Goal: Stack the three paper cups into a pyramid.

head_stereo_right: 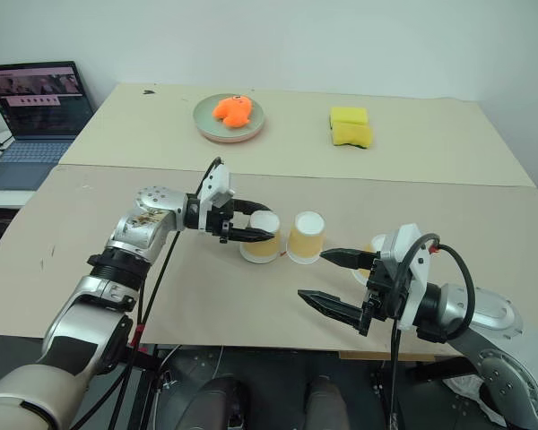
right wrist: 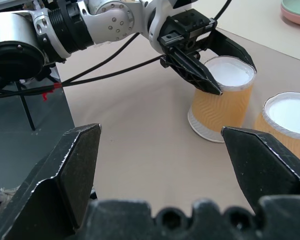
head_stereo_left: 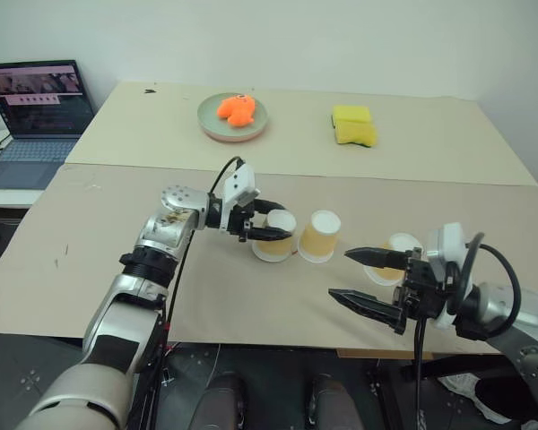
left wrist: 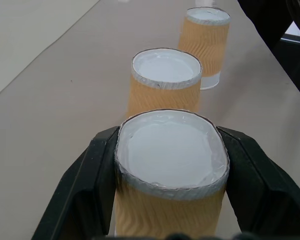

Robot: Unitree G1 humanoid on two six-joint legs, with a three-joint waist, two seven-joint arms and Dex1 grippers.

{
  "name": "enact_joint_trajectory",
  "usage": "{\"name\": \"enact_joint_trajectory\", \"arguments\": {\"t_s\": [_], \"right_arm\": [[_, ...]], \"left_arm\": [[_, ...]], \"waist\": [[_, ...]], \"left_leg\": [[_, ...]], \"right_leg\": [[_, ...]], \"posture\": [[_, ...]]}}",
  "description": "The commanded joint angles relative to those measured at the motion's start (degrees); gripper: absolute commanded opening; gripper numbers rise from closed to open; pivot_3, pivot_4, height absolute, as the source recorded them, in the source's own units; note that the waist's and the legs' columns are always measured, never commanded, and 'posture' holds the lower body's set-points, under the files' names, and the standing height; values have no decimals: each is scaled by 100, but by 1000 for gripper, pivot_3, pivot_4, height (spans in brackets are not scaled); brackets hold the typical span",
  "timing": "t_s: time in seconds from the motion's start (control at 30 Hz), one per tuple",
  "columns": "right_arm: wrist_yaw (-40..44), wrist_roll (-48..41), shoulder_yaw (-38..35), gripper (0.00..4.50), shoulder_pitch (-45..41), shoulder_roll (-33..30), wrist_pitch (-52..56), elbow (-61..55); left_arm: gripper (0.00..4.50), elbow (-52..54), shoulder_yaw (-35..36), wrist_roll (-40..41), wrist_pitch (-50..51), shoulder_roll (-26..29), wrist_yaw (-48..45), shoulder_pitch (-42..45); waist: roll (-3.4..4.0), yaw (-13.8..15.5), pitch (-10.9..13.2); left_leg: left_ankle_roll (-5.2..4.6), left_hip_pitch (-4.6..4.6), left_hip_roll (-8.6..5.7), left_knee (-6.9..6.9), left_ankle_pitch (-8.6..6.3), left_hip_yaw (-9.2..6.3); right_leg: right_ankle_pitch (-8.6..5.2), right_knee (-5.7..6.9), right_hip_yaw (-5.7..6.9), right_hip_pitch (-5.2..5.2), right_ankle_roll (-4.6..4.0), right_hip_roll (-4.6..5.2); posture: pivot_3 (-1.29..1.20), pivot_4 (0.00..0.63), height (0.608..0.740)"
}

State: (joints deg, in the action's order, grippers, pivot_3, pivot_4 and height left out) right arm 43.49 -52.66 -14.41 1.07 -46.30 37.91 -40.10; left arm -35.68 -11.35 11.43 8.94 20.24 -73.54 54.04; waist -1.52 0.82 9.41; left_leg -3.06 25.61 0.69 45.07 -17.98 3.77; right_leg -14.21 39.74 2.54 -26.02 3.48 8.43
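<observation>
Mid-frame on the tan table (head_stereo_left: pixel 90 269), the left gripper (head_stereo_left: pixel 271 220) pinches the first paper cup (head_stereo_left: pixel 275 237) near its top, base up, just beside the second cup (head_stereo_left: pixel 320 236). Lower right, the right gripper (head_stereo_left: pixel 366 279) hangs spread wide, the third cup (head_stereo_left: pixel 395 258) standing behind its fingers.

- The place looked like a robotics lab or test room, not a home.
- A plain white wall (head_stereo_left: pixel 341 36) stood behind bare beige tables (head_stereo_left: pixel 430 134) pushed together.
- An open laptop (head_stereo_left: pixel 38 112) sat on a side desk at the far left (its screen was lit).
- Loose cables (head_stereo_left: pixel 4 139) lay beside it.
</observation>
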Motion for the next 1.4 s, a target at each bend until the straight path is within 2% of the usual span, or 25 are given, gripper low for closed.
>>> {"name": "enact_joint_trajectory", "arguments": {"t_s": [0.03, 0.37, 0.43, 0.47, 0.53, 0.57, 0.7, 0.93, 1.13, 1.27, 1.4], "right_arm": [[-24, -80, -200, 4500, 29, 22, -132, -197], [-68, -110, -285, 4500, 69, 3, -127, -217], [-55, -96, -291, 4500, 80, -6, -131, -211], [-46, -85, -295, 4500, 90, -11, -135, -209], [-30, -96, -313, 4500, 90, -16, -137, -193], [-25, -92, -314, 4500, 89, -17, -140, -189], [6, -86, -316, 4500, 81, -27, -140, -174], [63, 18, -340, 4500, 35, -20, -192, -40], [68, 437, -379, 4500, 53, -44, -317, 307], [-307, 841, -858, 4500, 11, -34, -422, 593], [-566, 844, -1945, 4500, 236, -143, -260, 681]], "left_arm": [[2508, -223, 161, -31, -205, -100, 142, 267], [2508, -432, 294, 0, -203, -357, 308, 286], [3499, -312, 297, 58, -103, -362, 230, 205], [3650, -262, 297, 87, -46, -364, 183, 172], [4395, -157, 317, 142, 115, -380, 179, 116], [4452, -101, 322, 143, 156, -380, 197, 93], [4452, 287, 318, 56, 150, -303, 355, -110], [4452, 1972, 997, 1302, 1973, 188, 256, -545], [4452, 2916, 1843, 2035, 2744, 421, 1108, -481], [4452, 3280, 1795, 2082, 2696, 556, 1231, -313], [4452, 3942, 1378, 2119, 2595, 796, 766, -527]], "waist": [[0, -5, 0], [-1, -6, 0], [-1, -7, 0], [0, -8, 0], [-1, -11, 0], [0, -10, 0], [0, -11, 0], [0, -29, 0], [0, -11, 0], [0, 0, 0], [0, 5, 0]], "left_leg": [[0, 0, 0, 0, 0, 0], [0, 1, 0, -1, 0, 0], [0, 1, 0, -1, 0, 0], [0, 1, 1, -1, 0, 0], [0, 2, 1, -1, 0, 0], [0, 2, 1, -1, 0, 0], [0, 1, 1, -1, 0, 0], [3, 2, 6, -2, 2, -3], [5, -4, 4, -2, 3, -5], [10, -5, 1, -2, 5, -4], [35, -3, 0, -2, 20, 0]], "right_leg": [[0, 0, 0, 0, 0, 0], [0, 1, 0, -2, 0, 0], [0, 0, 0, -3, 0, 0], [0, 0, 0, -3, 0, 0], [0, 0, 0, -3, 0, 0], [0, 0, 0, -3, 0, 0], [0, 1, -1, -3, 0, 0], [0, 3, -2, -6, 0, -1], [0, 2, -3, 0, 0, -1], [0, 1, -2, 3, 0, -1], [0, 0, -4, 2, 0, -1]], "posture": [[0, 150, 673], [0, 150, 673], [0, 150, 673], [0, 150, 673], [0, 150, 673], [0, 150, 673], [0, 150, 673], [0, 150, 673], [0, 150, 673], [0, 150, 673], [0, 150, 673]]}}
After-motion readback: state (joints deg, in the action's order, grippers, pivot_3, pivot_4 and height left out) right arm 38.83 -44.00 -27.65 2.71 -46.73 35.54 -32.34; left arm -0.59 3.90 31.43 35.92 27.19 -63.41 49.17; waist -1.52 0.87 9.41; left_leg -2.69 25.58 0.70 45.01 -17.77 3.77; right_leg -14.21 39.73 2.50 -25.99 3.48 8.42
